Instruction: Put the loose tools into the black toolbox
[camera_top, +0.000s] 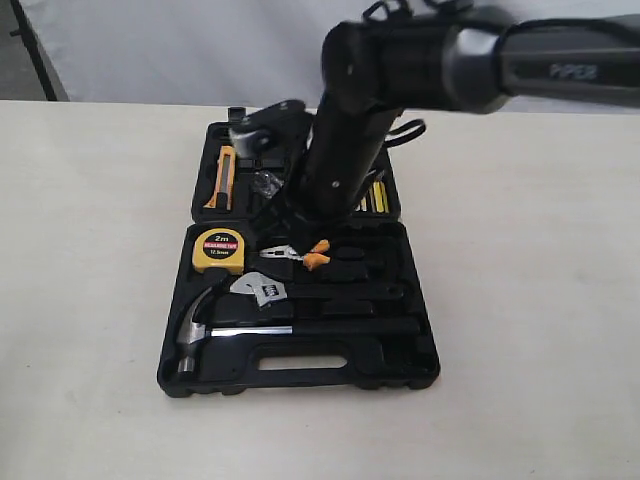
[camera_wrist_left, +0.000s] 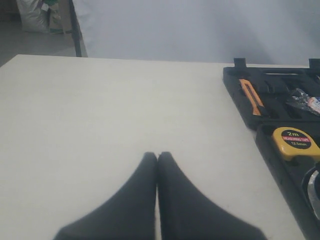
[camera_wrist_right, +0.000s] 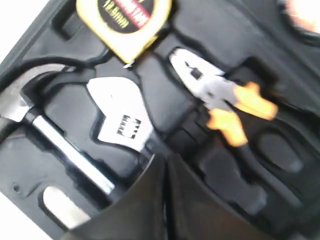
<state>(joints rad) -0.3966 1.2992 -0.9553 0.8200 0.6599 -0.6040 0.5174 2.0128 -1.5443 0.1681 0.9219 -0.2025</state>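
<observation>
The black toolbox (camera_top: 395, 365) lies open on the table. In its near half rest the claw hammer (camera_top: 200, 330) and the adjustable wrench (camera_top: 262, 290). In the far half, beside my right arm (camera_top: 340, 150), lies the tape roll (camera_top: 265, 183) in its clear wrapper. My right gripper (camera_wrist_right: 166, 159) hangs shut and holds nothing, just above the wrench (camera_wrist_right: 122, 120) handle, with the hammer (camera_wrist_right: 70, 155) beside it. My left gripper (camera_wrist_left: 157, 155) is shut over bare table, off to the side of the toolbox (camera_wrist_left: 235, 95), and is out of the exterior view.
A yellow tape measure (camera_top: 218, 250) and orange-handled pliers (camera_top: 300, 255) sit in the near half. An orange utility knife (camera_top: 222, 178) lies in the far half. Bare table surrounds the case, and a white wall stands behind the table.
</observation>
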